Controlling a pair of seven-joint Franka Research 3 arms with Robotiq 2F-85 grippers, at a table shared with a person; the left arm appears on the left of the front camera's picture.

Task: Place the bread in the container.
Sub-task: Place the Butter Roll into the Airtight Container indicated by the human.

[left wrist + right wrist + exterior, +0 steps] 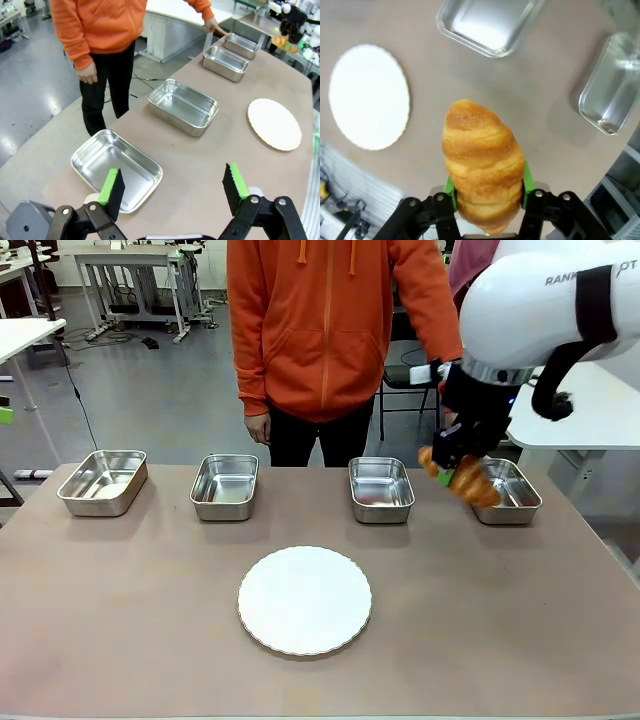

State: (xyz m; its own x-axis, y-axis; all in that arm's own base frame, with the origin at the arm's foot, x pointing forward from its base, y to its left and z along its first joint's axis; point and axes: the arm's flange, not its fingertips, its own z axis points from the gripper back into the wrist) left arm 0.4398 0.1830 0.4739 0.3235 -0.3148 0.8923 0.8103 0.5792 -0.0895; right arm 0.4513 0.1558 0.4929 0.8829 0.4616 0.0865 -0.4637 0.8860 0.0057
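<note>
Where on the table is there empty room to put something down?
Bare table lies left and right of the white plate, and in the strip between the plate and the tray row. The far edge is crowded: four trays, leftmost to rightmost, where the right gripper holds the croissant.

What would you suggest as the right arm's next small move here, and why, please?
Probably carry the bread a little farther over the rightmost container and lower it before letting go. The right claw is shut on the croissant, which in the front view hangs above that tray's near-left edge, not yet clearly over its middle.
</note>
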